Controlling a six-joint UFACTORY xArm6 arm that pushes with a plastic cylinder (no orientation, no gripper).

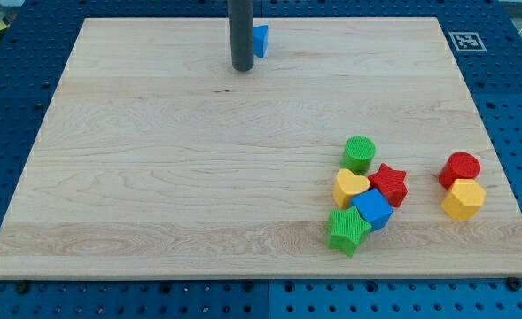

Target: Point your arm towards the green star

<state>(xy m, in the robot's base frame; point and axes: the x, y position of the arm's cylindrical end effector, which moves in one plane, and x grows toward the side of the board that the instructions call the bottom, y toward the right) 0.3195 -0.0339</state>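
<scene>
The green star (347, 230) lies near the view's bottom right of the wooden board (172, 159), touching a blue cube (372, 209). My tip (241, 68) is near the view's top centre, far up and to the left of the green star. A blue block (260, 41) sits just to the right of the rod, partly hidden by it.
Above the green star are a yellow heart (350, 187), a red star (389, 184) and a green cylinder (359, 153). Farther right are a red cylinder (459, 168) and a yellow hexagon block (463, 199). A fiducial marker (466, 41) sits at the top right corner.
</scene>
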